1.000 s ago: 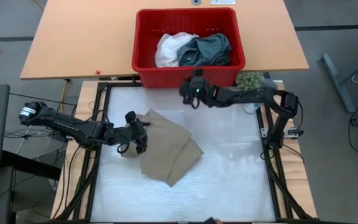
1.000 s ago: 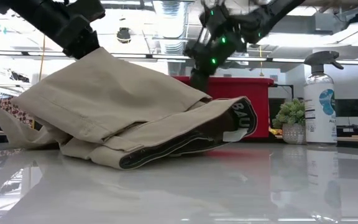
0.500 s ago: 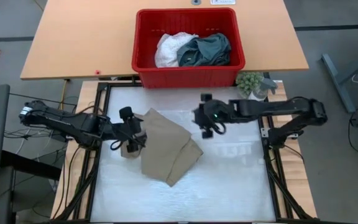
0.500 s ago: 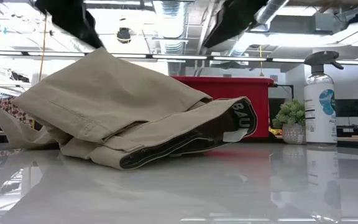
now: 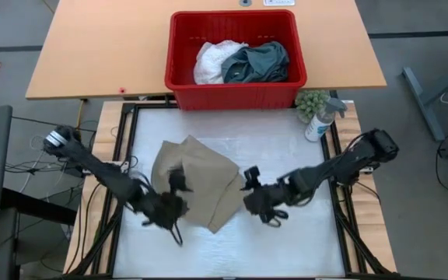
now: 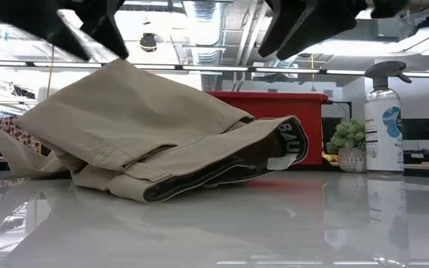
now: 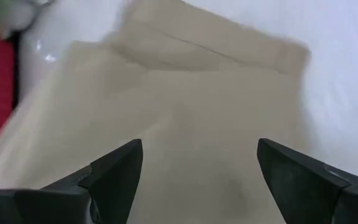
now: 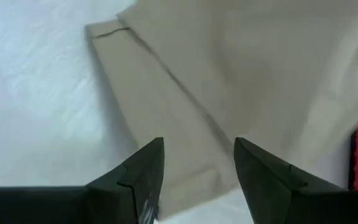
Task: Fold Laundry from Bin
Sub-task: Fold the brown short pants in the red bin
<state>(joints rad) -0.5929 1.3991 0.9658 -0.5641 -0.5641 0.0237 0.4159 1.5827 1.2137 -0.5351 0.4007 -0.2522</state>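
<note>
The beige-khaki garment [image 5: 202,183] lies loosely folded on the white table [image 5: 294,159], and its humped top shows in the low view [image 6: 140,126]. The white garment [image 5: 211,61] and the dark teal-green one [image 5: 260,62] lie in the red bin [image 5: 236,95] at the table's far edge. My left gripper [image 5: 174,205] is open above the beige garment's near left part [image 7: 197,112]. My right gripper [image 5: 255,197] is open above its near right edge [image 8: 166,130]. In the low view both grippers stand above the cloth, clear of it.
A spray bottle [image 5: 318,121] and a small potted plant [image 5: 312,101] stand at the far right corner, beside the bin. A wooden table [image 5: 92,47] lies behind the bin. Bare white table surface shows to the right [image 5: 302,225] of the garment and near it.
My right gripper has swung from beside the bin toward the table's near edge and now hangs by the beige garment's near right edge. My left gripper has gone from the garment's left corner toward the near edge. The garment has kept its shape and place.
</note>
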